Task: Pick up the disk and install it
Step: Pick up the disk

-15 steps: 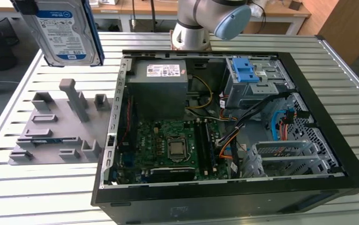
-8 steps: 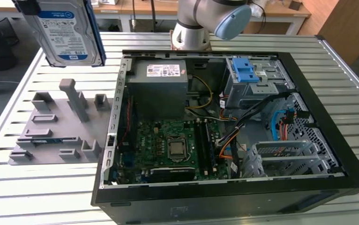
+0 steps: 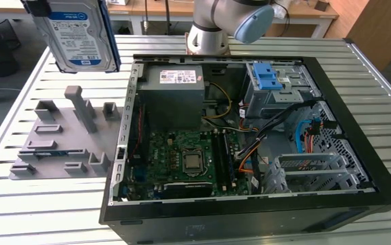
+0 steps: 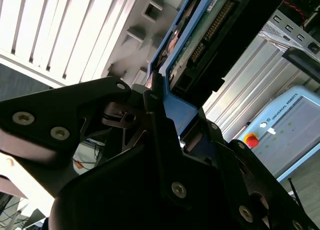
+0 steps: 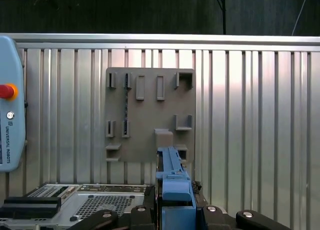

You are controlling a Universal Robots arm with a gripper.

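Note:
The disk (image 3: 79, 33), silver with a blue-and-white label and a blue carrier frame, hangs upright in the air above the table's far corner at the exterior view's left. It is well above the grey fixture plate (image 3: 59, 138) and apart from the open computer case (image 3: 128, 127). My gripper (image 4: 159, 107) is shut on the disk's blue frame (image 4: 175, 110); the black fingers (image 4: 100, 105) press on both sides. In the first wrist view the disk's blue edge (image 5: 172, 175) stands up between the gripper (image 5: 172, 210) halves, with the fixture plate (image 5: 150, 115) below it.
In the case are a grey power supply (image 3: 175, 87), a motherboard (image 3: 189, 158) and a metal drive cage with a blue latch (image 3: 269, 76). The arm's base (image 3: 209, 30) stands behind the case. A teach pendant (image 5: 7, 115) lies on the slatted metal table (image 3: 39, 204).

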